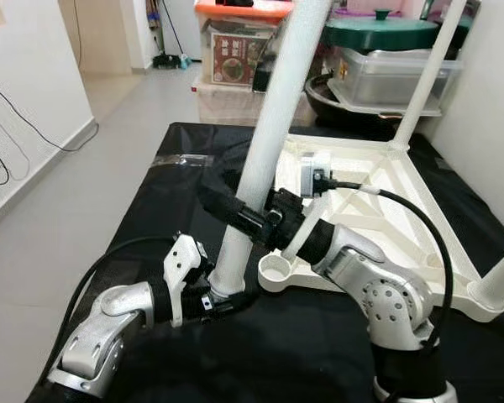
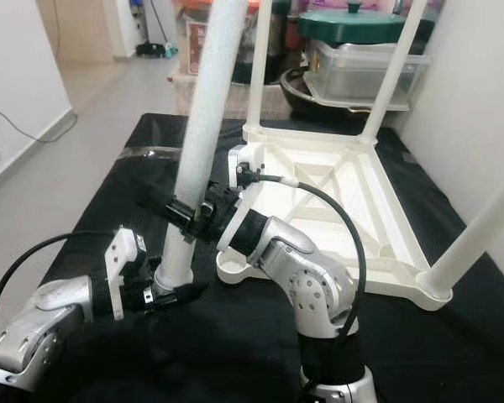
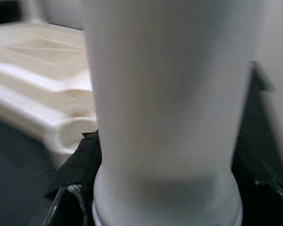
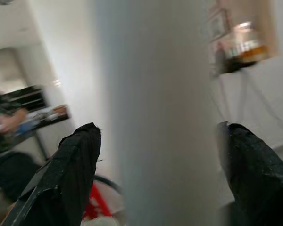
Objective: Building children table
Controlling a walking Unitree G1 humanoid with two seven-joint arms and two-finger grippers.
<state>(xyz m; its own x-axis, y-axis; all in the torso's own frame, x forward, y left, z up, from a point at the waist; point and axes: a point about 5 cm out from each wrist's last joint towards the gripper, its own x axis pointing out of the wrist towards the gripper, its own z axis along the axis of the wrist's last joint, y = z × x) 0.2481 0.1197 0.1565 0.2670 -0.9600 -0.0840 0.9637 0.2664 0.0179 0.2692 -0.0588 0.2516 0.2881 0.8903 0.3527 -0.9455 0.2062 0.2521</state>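
Both grippers clamp the white leg: right gripper midway up, left gripper at its base, just beside the upturned tabletop's empty corner socket on the black mat.

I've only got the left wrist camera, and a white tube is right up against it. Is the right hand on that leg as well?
Observer: Yes. The right hand grips the loose leg higher up, above the left hand, which holds it near its foot.
Operator: Is the leg's end in a socket?
Observer: No. It is held above the black cloth, just beside the empty corner socket of the upturned tabletop.
Operator: How many legs are already fitted?
Observer: Three: the far left leg, the far right leg and the near right leg.
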